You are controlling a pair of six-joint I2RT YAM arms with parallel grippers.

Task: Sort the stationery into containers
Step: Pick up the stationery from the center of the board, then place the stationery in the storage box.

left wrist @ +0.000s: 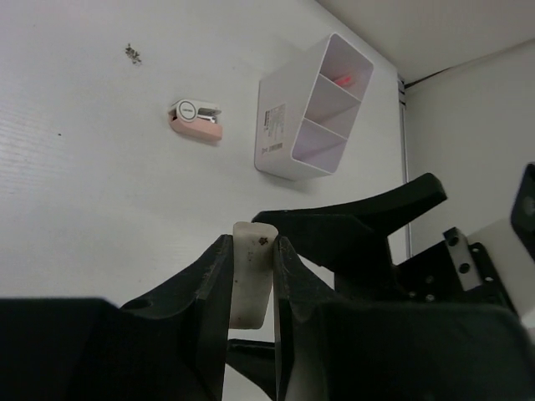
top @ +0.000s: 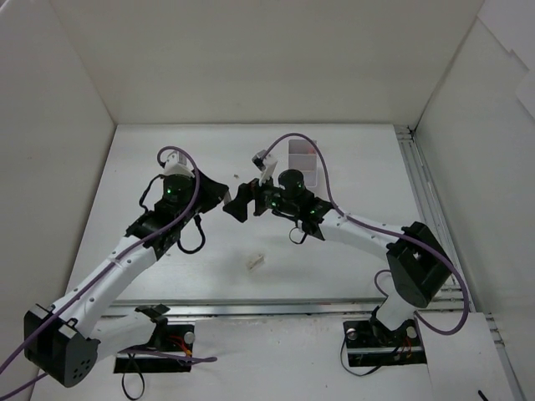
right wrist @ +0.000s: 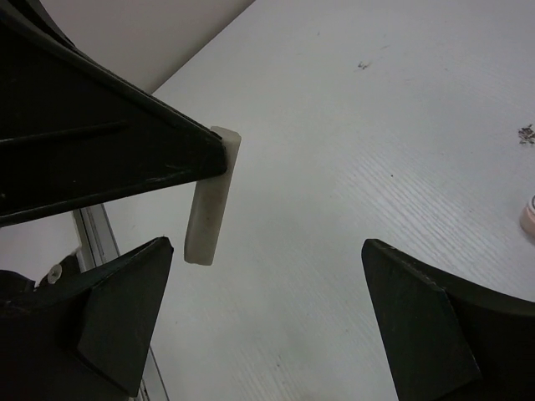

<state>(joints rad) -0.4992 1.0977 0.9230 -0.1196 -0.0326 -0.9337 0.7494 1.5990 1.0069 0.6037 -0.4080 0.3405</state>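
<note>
Two grippers meet above the table (top: 167, 150), off the left side of the white box (left wrist: 276, 125) and well short of it. The left gripper (left wrist: 251, 244) is clamped on the cream block (left wrist: 248, 292), pinching it by its flat faces with one end poking out past the fingertips. The right gripper (right wrist: 267, 251) is spread wide. The block hangs with its free end between the open fingers, nearer to one of them, and nothing touches its pads.

This looks like a handover, since the right gripper is on the box's side.

To do it well:
- The right gripper should slide across until the free part of the block lies squarely between its pads.
- It should close on that bare part, not on the left fingers.
- Only then should the left gripper let go, because releasing early would likely drop the block short of the box.

The compartment of the box farthest from the left wrist camera holds something pink (left wrist: 343, 81). A pink-and-white item (left wrist: 196, 121) lies on the table near the box's left side, apart from it.
</note>
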